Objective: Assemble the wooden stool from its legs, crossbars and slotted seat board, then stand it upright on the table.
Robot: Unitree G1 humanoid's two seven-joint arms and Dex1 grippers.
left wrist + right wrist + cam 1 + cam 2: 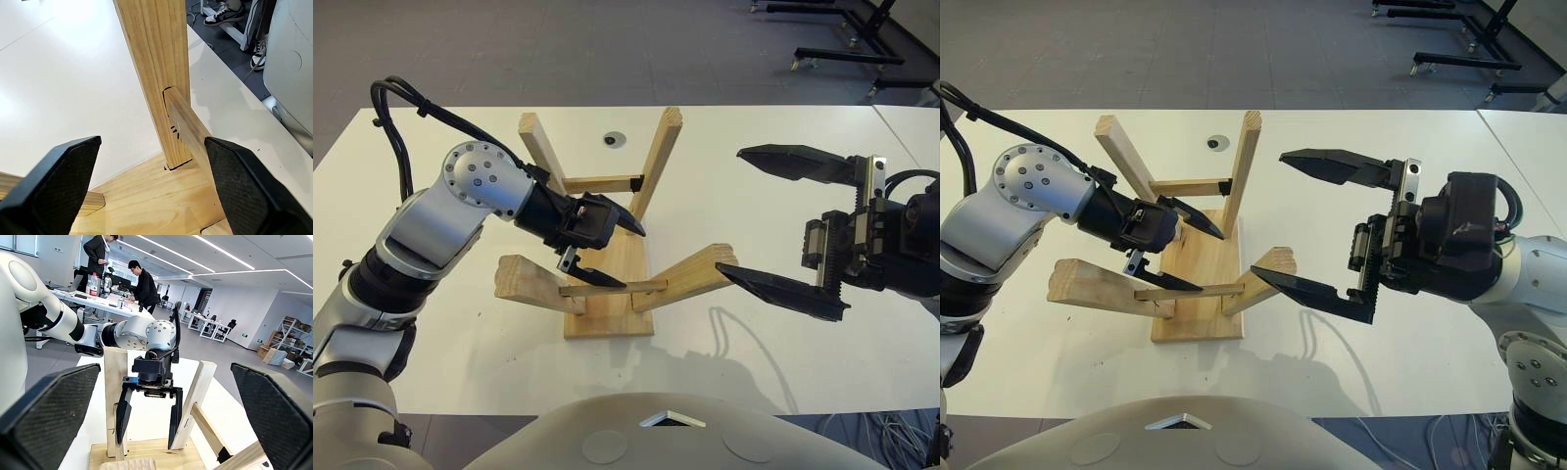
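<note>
Stool [1239, 181] is set upside down on the surface [440, 343], its seat board [607, 318] beneath the left pincer [634, 258], which is held open and empty among the legs. The right pincer [729, 211] is spread wide and empty beside the stool. In the left wrist view a crossbar [188, 127] is shown seated in the notch of a leg [156, 73]; in the right wrist view the left pincer is faced head-on, pointing down.

1. R gripper [166, 372] is seen w/ fingers spread wide.
2. L gripper [145, 443] is held open, tips down, betw. two upright legs [115, 382], over seat board [186, 461].
3. One leg is fitted w/ crossbar [208, 431].

Silver-grey arms [475, 181], black cables [378, 103] — 2 black fingers [788, 162] each.
</note>
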